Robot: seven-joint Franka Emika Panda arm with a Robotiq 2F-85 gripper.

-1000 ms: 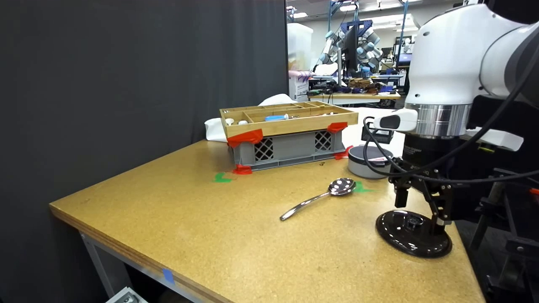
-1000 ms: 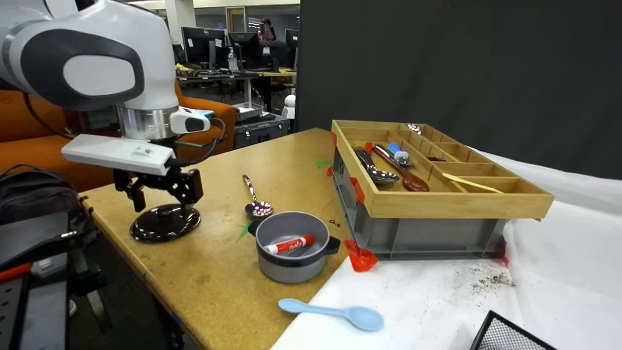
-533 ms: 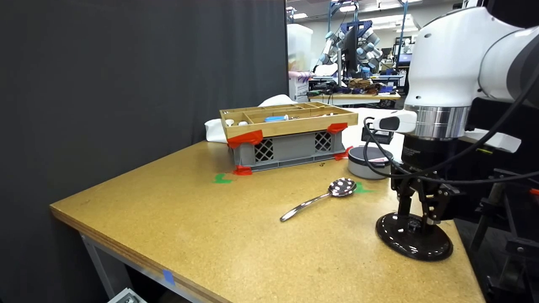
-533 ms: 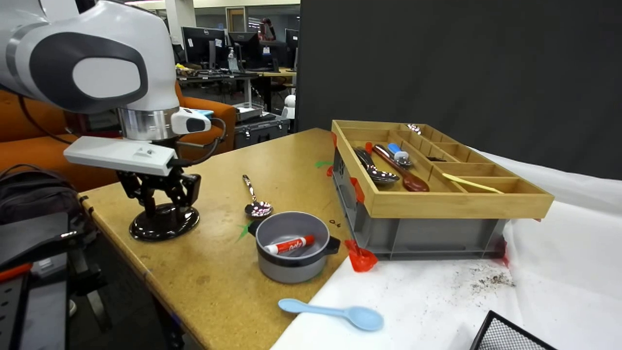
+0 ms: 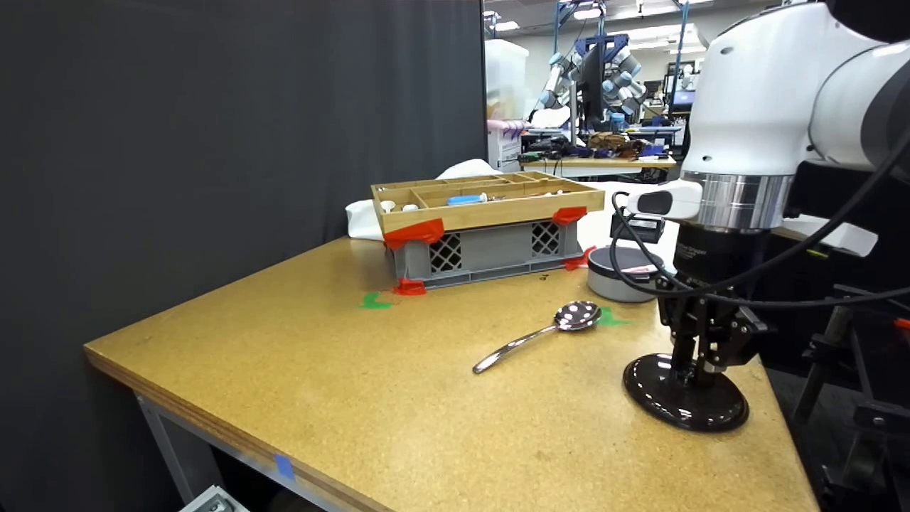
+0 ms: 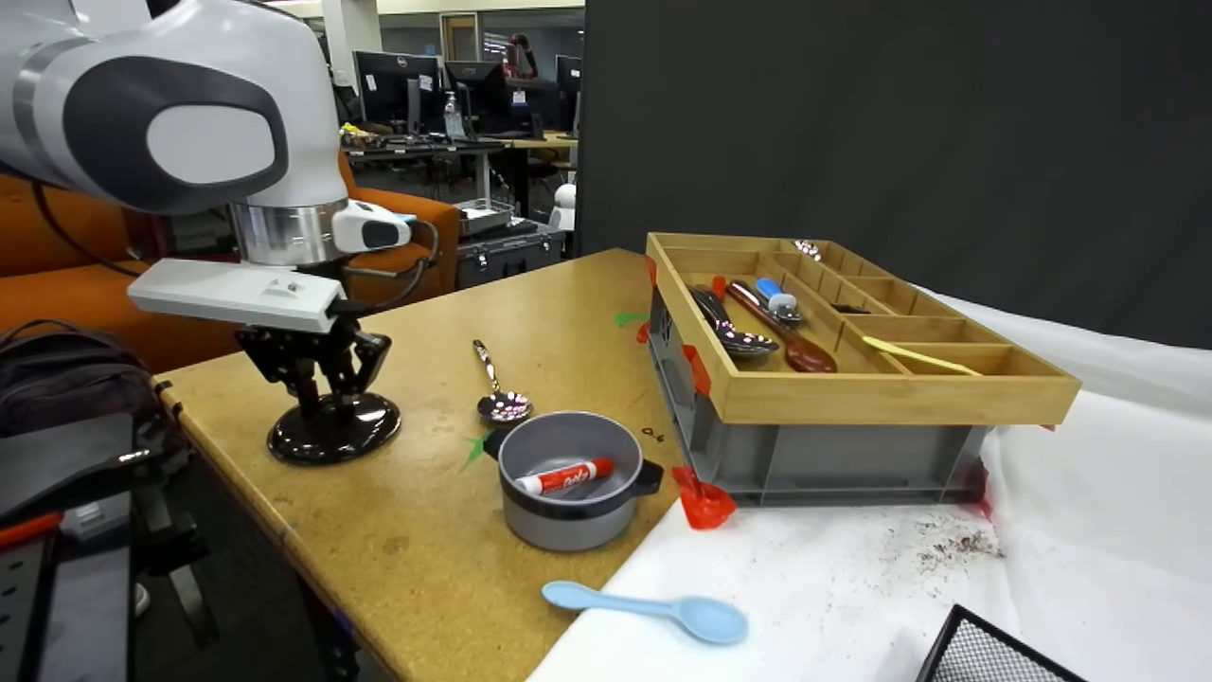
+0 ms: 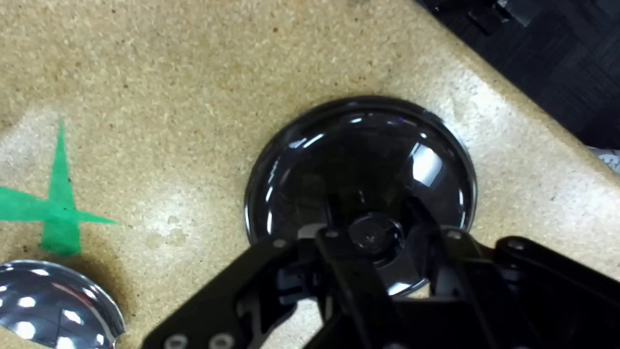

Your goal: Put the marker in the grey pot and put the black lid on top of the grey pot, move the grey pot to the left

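Note:
In both exterior views the black lid (image 5: 657, 390) lies flat near the table edge, away from the grey pot (image 6: 566, 532). My gripper (image 7: 372, 211) points straight down over the lid, its fingers closed in on either side of the central knob (image 7: 373, 236), so it is shut on the lid. Whether the lid's rim is off the table, I cannot tell. Inside the uncovered pot rests the red and white marker (image 6: 565, 476), tilted across the bottom. A cable partly crosses the pot in an exterior view (image 5: 613, 286).
A silver spoon (image 5: 577, 316) lies between lid and crate. The grey crate (image 6: 852, 464) with red corners carries a wooden utensil tray (image 6: 890, 403). A light blue spoon (image 6: 705, 620) lies beside the pot, and a black mesh box (image 6: 985, 654) is at the corner.
The fingers have come down and together around the lid's knob. Over the last half second the lid has shifted slightly with the gripper towards the silver spoon. Pot and marker have stayed put.

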